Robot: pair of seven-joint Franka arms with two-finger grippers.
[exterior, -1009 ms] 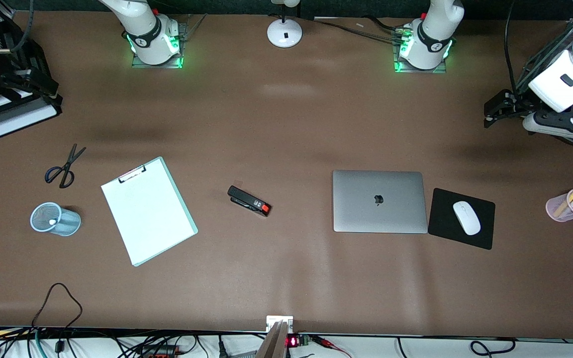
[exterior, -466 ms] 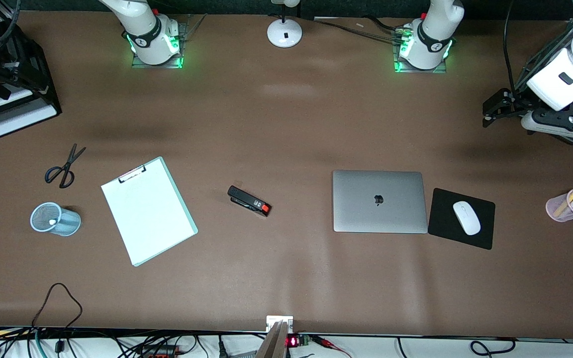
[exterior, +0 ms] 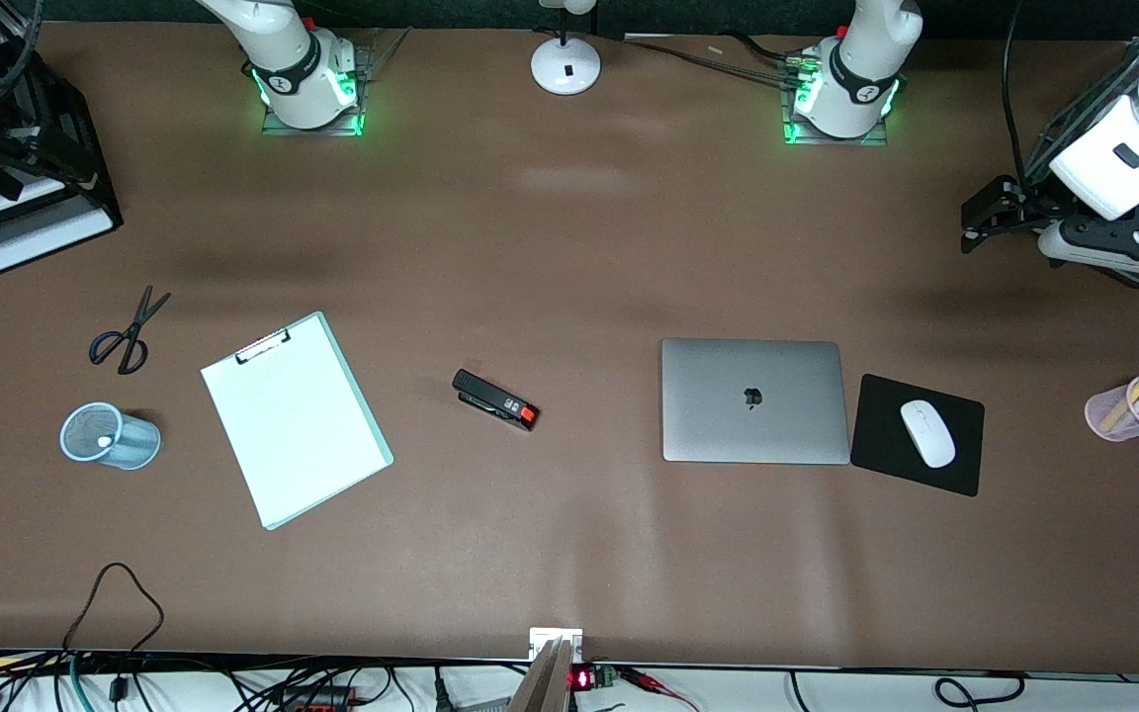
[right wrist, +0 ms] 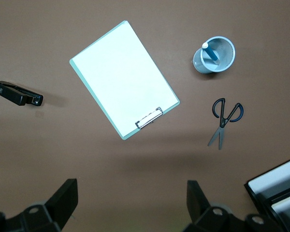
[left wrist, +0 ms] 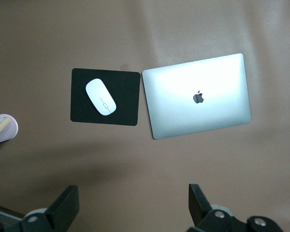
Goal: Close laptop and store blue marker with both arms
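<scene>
The laptop (exterior: 754, 400) lies shut, silver lid up, next to the mouse pad; it also shows in the left wrist view (left wrist: 198, 96). The blue marker (right wrist: 210, 52) stands in a blue mesh cup (right wrist: 230, 48) at the right arm's end of the table; in the front view only its whitish tip (exterior: 104, 441) shows. My left gripper (left wrist: 134, 203) is open and empty, high over bare table at the left arm's end (exterior: 987, 213). My right gripper (right wrist: 133, 203) is open and empty, high over bare table by the paper tray.
A black mouse pad (exterior: 876, 445) with a white mouse (exterior: 927, 433), a pink pen cup (exterior: 1133, 410), a stapler (exterior: 495, 400), a clipboard (exterior: 295, 419), scissors (exterior: 128, 331), a black paper tray (exterior: 36, 232) and a lamp base (exterior: 566, 64) are on the table.
The right arm's hand has barely moved and is still over the paper tray. The left arm has barely shifted. Nothing on the table has moved.
</scene>
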